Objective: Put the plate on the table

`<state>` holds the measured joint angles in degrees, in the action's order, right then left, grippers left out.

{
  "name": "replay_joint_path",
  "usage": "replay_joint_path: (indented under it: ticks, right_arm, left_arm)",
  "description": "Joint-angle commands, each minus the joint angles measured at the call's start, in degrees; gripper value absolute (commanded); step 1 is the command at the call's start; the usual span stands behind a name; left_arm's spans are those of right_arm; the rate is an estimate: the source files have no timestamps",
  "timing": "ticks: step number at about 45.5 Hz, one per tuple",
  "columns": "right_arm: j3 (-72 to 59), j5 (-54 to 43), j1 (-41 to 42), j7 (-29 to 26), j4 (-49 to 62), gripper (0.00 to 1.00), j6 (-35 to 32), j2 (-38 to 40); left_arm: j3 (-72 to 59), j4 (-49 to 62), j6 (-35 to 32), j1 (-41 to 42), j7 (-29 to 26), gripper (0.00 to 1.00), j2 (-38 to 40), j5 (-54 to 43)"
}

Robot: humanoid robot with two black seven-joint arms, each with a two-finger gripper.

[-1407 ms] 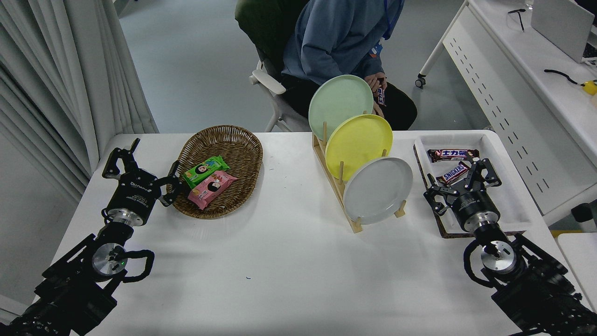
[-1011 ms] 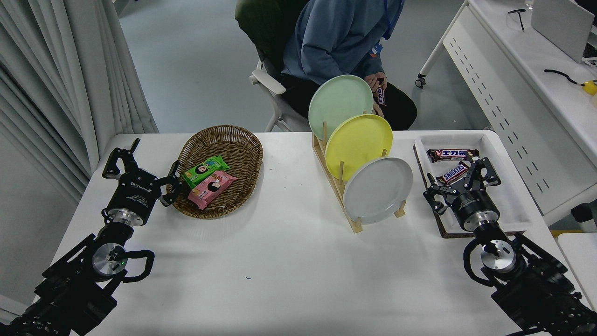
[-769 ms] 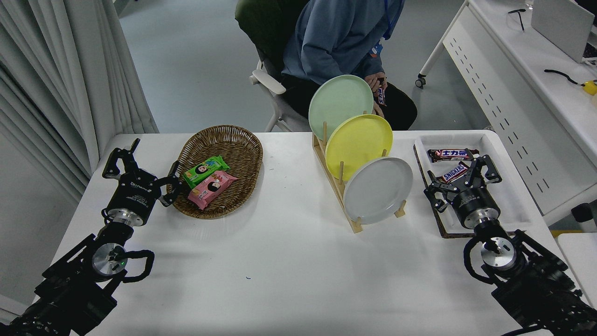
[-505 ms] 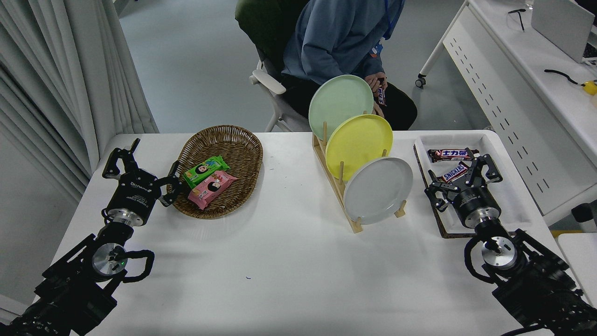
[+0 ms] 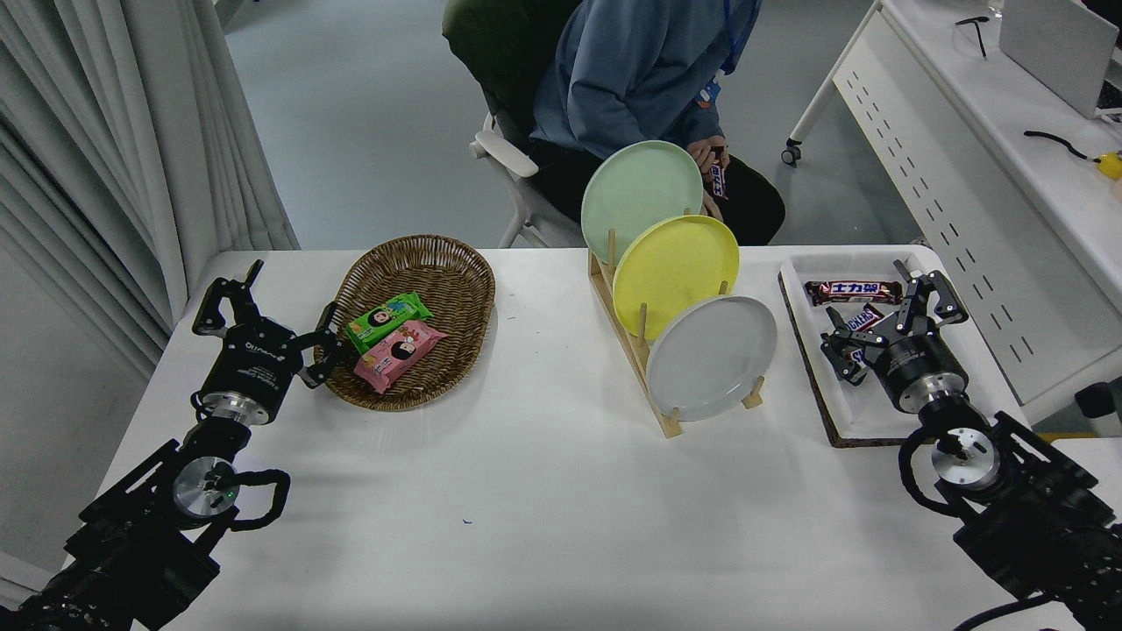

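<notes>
The pale grey plate (image 5: 712, 357) stands on edge in the front slot of a wooden rack (image 5: 653, 386) on the white table (image 5: 543, 491). A yellow plate (image 5: 675, 263) and a pale green plate (image 5: 642, 191) stand behind it. My right gripper (image 5: 892, 317) is open and empty over the white tray, well right of the grey plate. My left gripper (image 5: 263, 308) is open and parked at the lower left beside the wicker basket.
A white tray (image 5: 955, 386) at the right holds candy bars (image 5: 843, 288). A wicker basket (image 5: 412, 320) holds two snack packs. A person (image 5: 631, 79) sits at the far side. A white perforated-panel desk (image 5: 982, 175) stands at the right.
My right arm has moved right and a little away from me, so the gripper is now farther over the tray. The plates and left arm have not moved.
</notes>
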<state>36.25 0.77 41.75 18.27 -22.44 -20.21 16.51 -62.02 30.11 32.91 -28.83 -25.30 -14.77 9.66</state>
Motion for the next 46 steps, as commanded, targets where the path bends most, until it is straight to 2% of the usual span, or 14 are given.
replay_joint_path:
  ticks: [1, 14, 25, 30, 46]
  right_arm:
    - [-14.80, 0.55, 4.48, -0.17, -0.77, 1.00, -0.36, 4.67]
    - [-27.63, -0.33, 8.35, -0.52, -3.84, 1.00, -1.41, 11.35]
    - [-39.49, -1.65, 12.04, -0.52, -5.69, 1.00, -8.62, 13.28]
    - [-42.67, -1.47, 14.24, -0.78, -6.30, 1.00, -9.59, 15.13]
    - [-51.45, -1.39, 18.45, -1.22, -24.57, 1.00, -10.82, 21.81]
  left_arm:
    - [0.05, 0.04, -0.04, 0.00, -0.01, 1.00, 0.00, 0.01]
    - [0.05, 0.04, 0.05, 0.00, -0.01, 1.00, 0.00, 0.01]
    - [-0.03, -0.05, -0.04, 0.00, -0.01, 1.00, 0.00, 0.01]
    - [-0.03, 0.04, 0.05, 0.00, -0.01, 1.00, 0.00, 0.01]
    - [-0.03, 0.04, 0.05, 0.00, 0.08, 1.00, 0.00, 0.01]
